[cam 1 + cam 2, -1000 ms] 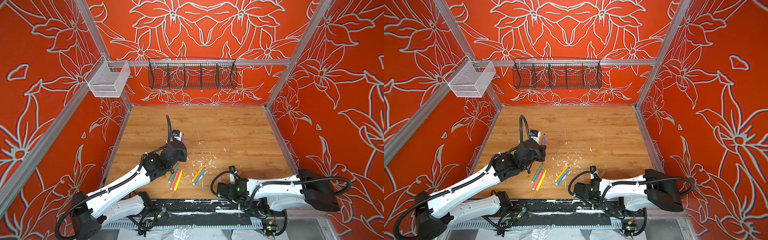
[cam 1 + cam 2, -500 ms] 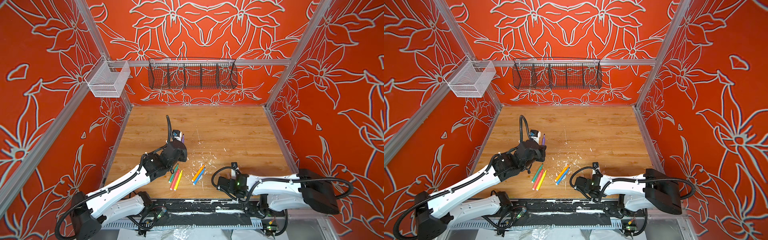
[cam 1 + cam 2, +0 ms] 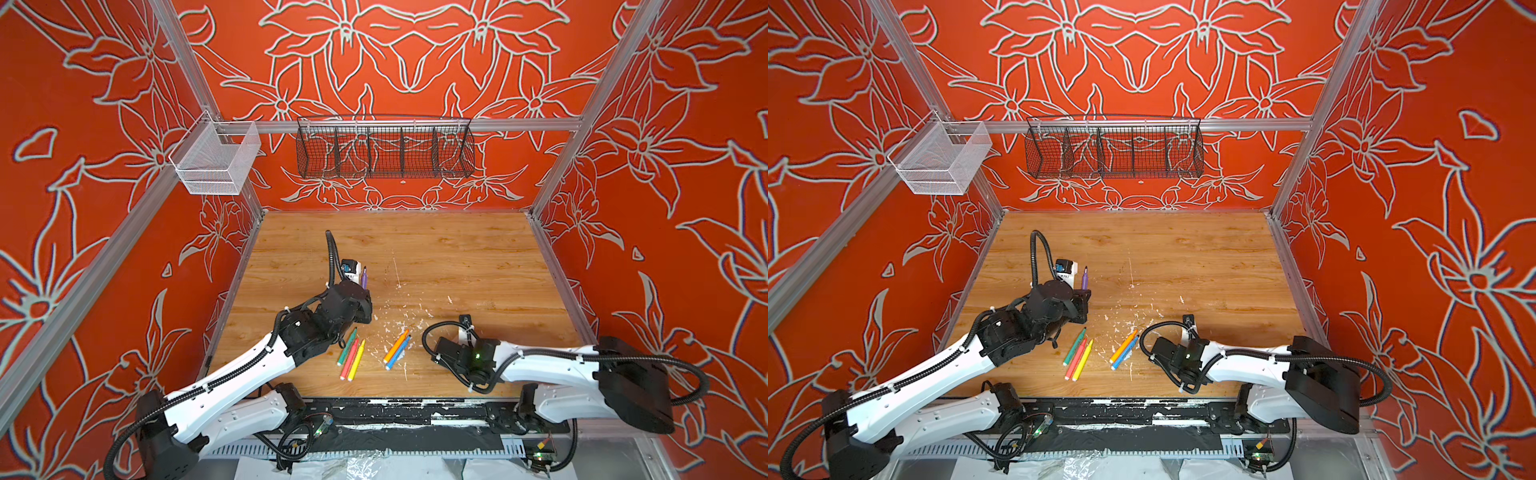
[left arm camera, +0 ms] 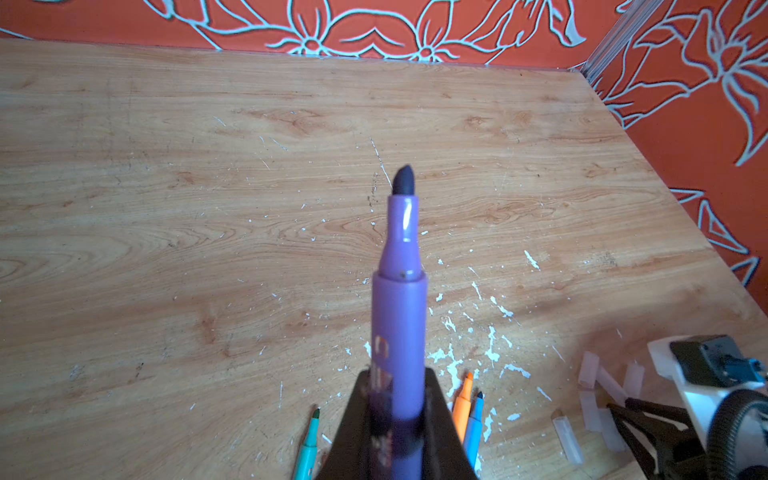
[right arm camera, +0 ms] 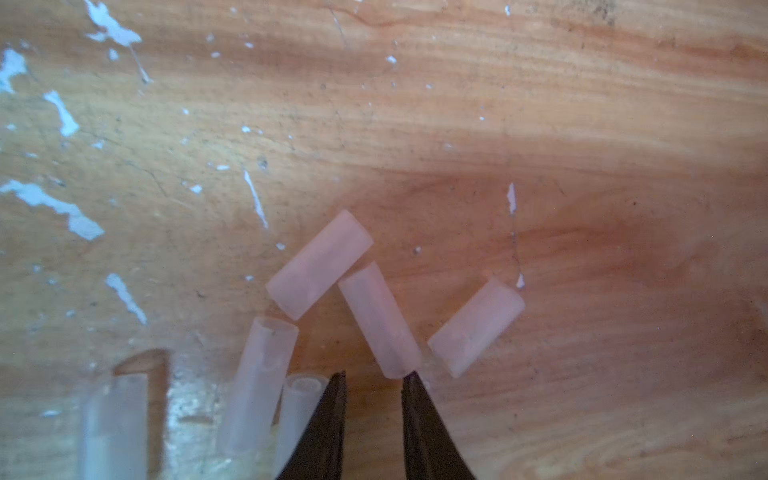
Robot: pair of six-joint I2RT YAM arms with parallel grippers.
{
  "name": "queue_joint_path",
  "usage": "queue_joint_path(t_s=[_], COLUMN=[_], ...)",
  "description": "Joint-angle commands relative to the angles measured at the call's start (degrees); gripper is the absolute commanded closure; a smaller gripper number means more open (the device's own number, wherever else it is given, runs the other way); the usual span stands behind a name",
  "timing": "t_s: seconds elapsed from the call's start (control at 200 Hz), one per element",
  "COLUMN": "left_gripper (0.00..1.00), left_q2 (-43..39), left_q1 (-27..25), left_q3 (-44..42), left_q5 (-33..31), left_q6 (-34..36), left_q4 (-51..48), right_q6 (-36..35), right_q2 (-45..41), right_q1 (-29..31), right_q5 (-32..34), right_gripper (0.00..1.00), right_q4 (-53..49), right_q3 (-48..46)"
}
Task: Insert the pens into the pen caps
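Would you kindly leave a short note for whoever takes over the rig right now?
Left gripper: shut on the purple pen, uncapped.
Right gripper: open, empty, low over the caps; six lie loose on the table.
Green pen, pink pen, yellow pen, orange pen, blue pen: on the table between the arms, uncapped.
Done: purple pen picked up. Left: grasp a cap, fit it on the purple pen, then cap the other five.
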Motion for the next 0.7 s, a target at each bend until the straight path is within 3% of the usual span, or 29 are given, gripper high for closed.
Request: queue_joint_path(t_s=[0.0,0.21,0.51,0.696], left_gripper=[1.0,1.0,1.0,1.0], left_q2=[-1.0,-1.4,-0.8,0.8], left_q1=[0.2,0.2,0.2,0.2], left_q3=[-0.3,-0.4,-0.4,-0.7], left_q5=[-0.2,0.2,0.9,6.8], left_q6=[-0.7,-0.8,-0.3,2.3], left_q4=[0.7,0.7,1.3,4.3], right_q6=[-0.6,-0.6,2.9,0.2], right_q2=[2.7,3.6,-3.1,-4.3], right_q1=[-0.1,-0.1,4.3,5.4], right_q5=[-1.7,-1.8,2.7,0.3], right_gripper=[0.64,0.6,0.6,0.57], right_q4=[2.5,1.9,-10.9,-4.7], right_q3=[1.2,2.6,7.1,6.0])
